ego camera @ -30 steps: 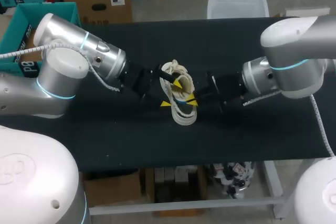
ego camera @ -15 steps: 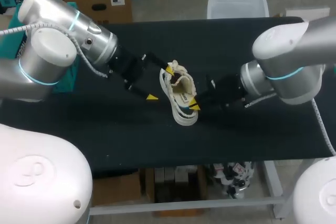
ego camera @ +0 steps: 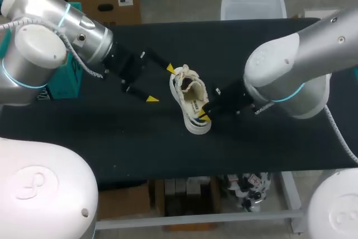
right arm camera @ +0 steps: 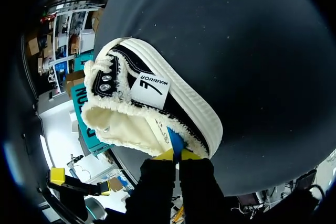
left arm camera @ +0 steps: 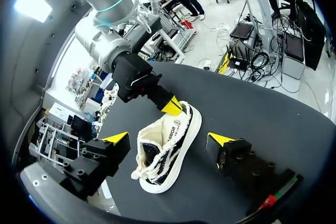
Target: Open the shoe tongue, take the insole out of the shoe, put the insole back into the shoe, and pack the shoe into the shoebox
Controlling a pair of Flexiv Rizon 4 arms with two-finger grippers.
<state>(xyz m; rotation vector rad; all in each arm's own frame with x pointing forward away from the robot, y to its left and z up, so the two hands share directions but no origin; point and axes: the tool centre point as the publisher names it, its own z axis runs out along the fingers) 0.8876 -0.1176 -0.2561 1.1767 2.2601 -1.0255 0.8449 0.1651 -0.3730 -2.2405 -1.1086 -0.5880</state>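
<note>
A cream and black shoe [ego camera: 191, 104] lies on the black table [ego camera: 268, 48], its fleecy opening facing up. My right gripper [ego camera: 202, 117] is at the heel, shut on the blue edge of the insole [right arm camera: 175, 141], which sticks out of the shoe [right arm camera: 152, 98]. In its own view the right gripper [right arm camera: 174, 155] pinches that edge just above the heel rim. My left gripper [ego camera: 160, 84] hangs wide open to the left of the shoe, touching nothing. From the left wrist, the shoe [left arm camera: 157, 166] lies ahead between the spread fingers of the left gripper [left arm camera: 169, 138]. The teal shoebox [ego camera: 59, 85] stands at far left, mostly hidden by my left arm.
The table's front edge runs close below the shoe. Bare black tabletop lies to the right and behind the shoe.
My left gripper has opened wide and drawn back to the left, away from the shoe. My right arm has swung forward, its gripper still shut at the heel.
</note>
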